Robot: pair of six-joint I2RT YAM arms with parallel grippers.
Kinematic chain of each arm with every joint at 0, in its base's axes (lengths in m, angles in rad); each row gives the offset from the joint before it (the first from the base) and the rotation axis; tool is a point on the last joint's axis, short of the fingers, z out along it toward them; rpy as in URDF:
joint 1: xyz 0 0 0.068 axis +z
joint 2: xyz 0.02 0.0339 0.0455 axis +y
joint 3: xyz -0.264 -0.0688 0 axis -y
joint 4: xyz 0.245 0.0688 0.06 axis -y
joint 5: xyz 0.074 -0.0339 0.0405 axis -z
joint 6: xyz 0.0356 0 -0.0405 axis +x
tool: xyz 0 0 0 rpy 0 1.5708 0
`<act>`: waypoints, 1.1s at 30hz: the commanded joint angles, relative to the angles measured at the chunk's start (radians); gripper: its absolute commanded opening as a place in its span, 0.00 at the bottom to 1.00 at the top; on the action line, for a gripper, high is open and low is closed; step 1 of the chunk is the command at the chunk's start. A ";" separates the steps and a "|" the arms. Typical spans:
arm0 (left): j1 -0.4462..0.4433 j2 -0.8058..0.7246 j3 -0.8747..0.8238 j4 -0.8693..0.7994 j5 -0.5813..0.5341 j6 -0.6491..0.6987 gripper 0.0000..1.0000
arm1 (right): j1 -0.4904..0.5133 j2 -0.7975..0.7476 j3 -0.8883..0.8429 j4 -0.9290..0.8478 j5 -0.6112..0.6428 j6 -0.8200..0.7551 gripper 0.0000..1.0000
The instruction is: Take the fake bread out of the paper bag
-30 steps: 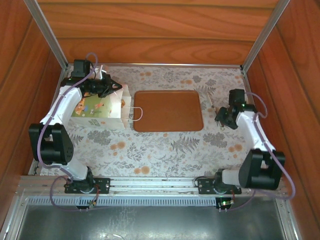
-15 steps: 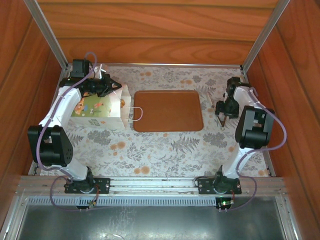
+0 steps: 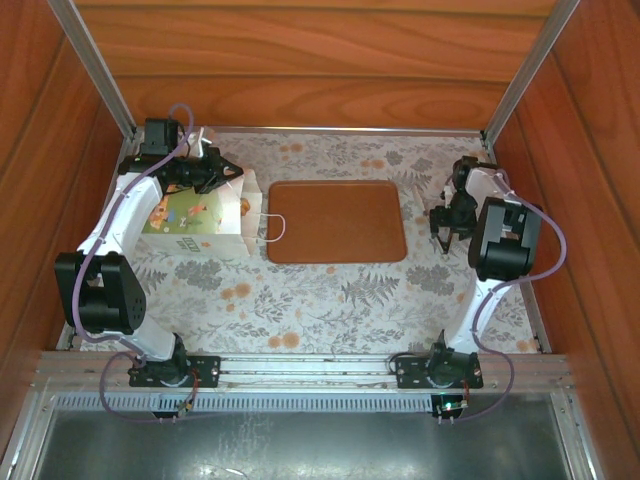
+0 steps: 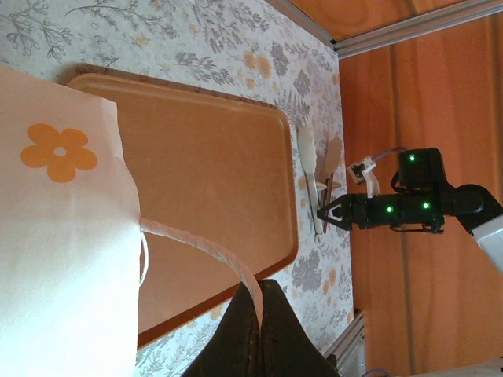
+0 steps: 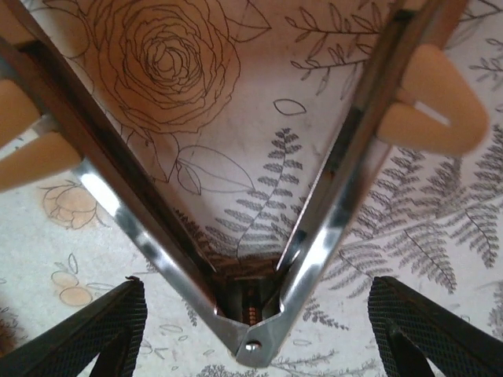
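Early stage, we judge: nothing is out yet, and the bread is likely inside the paper bag (image 3: 200,215). The bag stands at 9 o'clock of the brown board (image 3: 337,222), just beside it. Left gripper (image 4: 255,314) is clamped on the bag's cord handle (image 4: 200,245). Right gripper (image 5: 253,326), at 3 o'clock of the board, hangs with fingers spread wide around metal tongs (image 5: 338,196), not gripping. All the taking-out is left. Surface: floral tablecloth (image 3: 300,300). Wooden walls (image 3: 300,70) enclose the table.

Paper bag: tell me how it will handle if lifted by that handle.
Probably floppy and light: the paper bag looks thin-walled. Likely to swing: it would hang from one limp handle pinched in the left gripper.
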 commanded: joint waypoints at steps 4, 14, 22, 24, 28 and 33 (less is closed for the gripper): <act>-0.004 -0.040 0.024 0.006 0.004 0.015 0.00 | -0.007 0.039 0.044 -0.005 -0.046 -0.063 0.81; -0.003 -0.048 0.007 0.005 -0.001 0.015 0.00 | -0.006 0.113 0.100 -0.004 -0.052 -0.091 0.81; -0.004 -0.041 0.011 0.006 0.000 0.015 0.00 | -0.006 0.203 0.165 -0.061 -0.056 -0.086 0.80; -0.003 -0.040 0.014 0.005 0.001 0.016 0.00 | -0.006 0.216 0.173 -0.067 -0.067 -0.088 0.80; -0.004 -0.038 0.019 0.006 0.003 0.015 0.00 | -0.005 0.243 0.192 -0.080 -0.078 -0.095 0.79; -0.004 -0.037 0.017 0.005 0.001 0.014 0.00 | -0.004 0.237 0.192 -0.078 -0.077 -0.090 0.76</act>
